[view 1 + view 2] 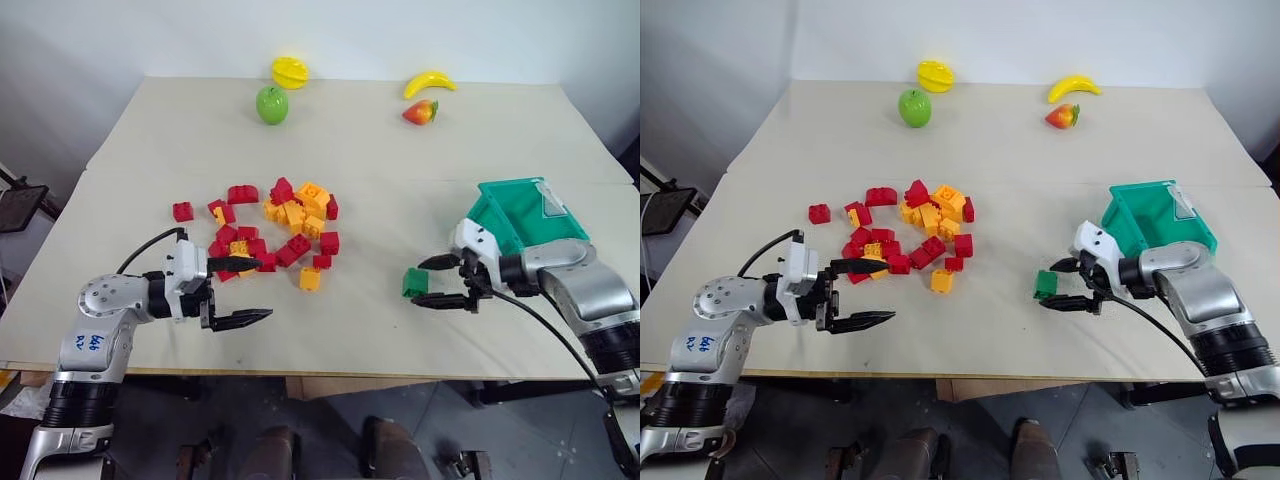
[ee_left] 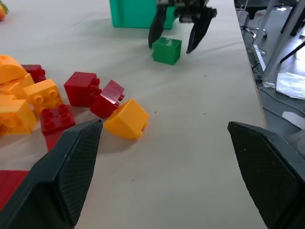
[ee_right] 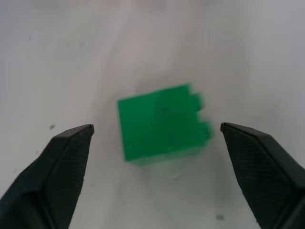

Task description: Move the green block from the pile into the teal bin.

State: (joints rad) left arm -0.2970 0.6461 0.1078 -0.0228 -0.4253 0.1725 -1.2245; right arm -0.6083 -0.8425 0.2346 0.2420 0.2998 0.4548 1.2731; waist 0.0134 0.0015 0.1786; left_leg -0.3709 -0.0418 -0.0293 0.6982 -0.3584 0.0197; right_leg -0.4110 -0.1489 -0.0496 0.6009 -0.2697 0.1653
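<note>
The green block point(image 1: 414, 282) lies on the table to the right of the pile point(image 1: 280, 225) of red and orange-yellow bricks and apart from it. My right gripper point(image 1: 433, 281) is open, one finger on each side of the block's right half; in the right wrist view the green block point(image 3: 162, 121) sits just ahead of the tips, untouched. The teal bin point(image 1: 515, 215) stands right behind that hand. My left gripper point(image 1: 262, 290) is open with nothing in it, at the pile's near left edge. The left wrist view looks across at the green block point(image 2: 167, 50) and the right gripper point(image 2: 178, 31).
A lime-green apple point(image 1: 271, 104), a yellow fruit point(image 1: 290, 72), a banana point(image 1: 429, 82) and a red fruit point(image 1: 421, 112) lie at the far side. One red brick point(image 1: 182, 211) sits alone left of the pile. The table's front edge point(image 1: 330, 372) runs just below both hands.
</note>
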